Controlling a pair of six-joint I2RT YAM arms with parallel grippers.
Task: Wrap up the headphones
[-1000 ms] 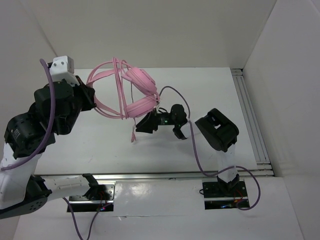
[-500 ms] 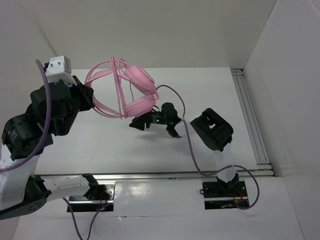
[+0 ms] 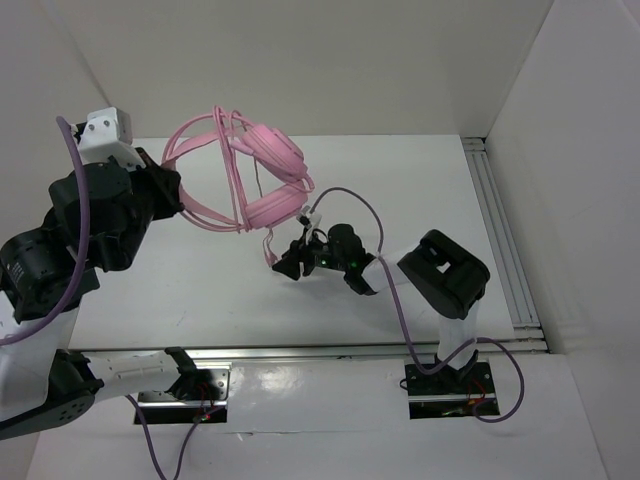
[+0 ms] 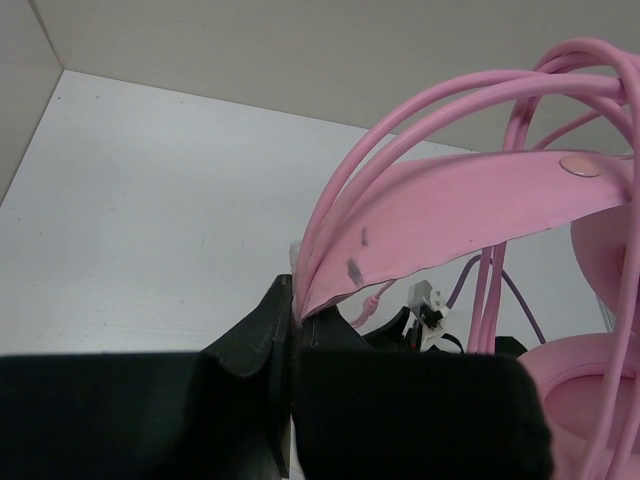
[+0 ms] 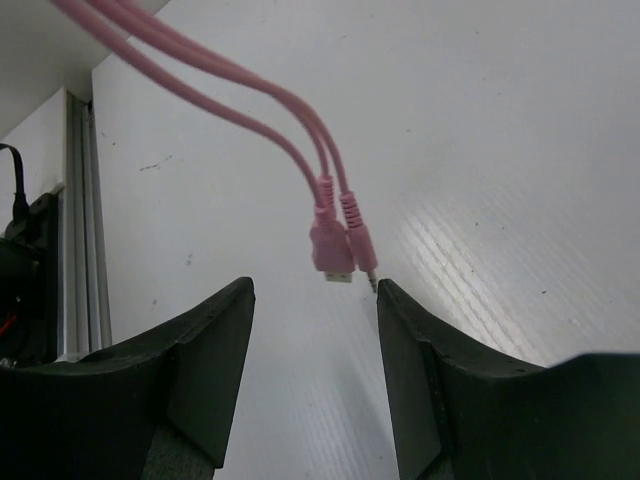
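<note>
Headphones (image 3: 272, 152) hang clamped in left hand (image 3: 170, 188); right hand (image 5: 315, 335) parted.

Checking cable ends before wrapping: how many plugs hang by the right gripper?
2: a wider flat plug and a slim jack plug side by side, dangling ahead of the open right gripper.

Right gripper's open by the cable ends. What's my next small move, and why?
Probably ease the right gripper onto the two dangling plugs and close. They hang free at its open fingertips, while the left gripper pinches the headband.
</note>
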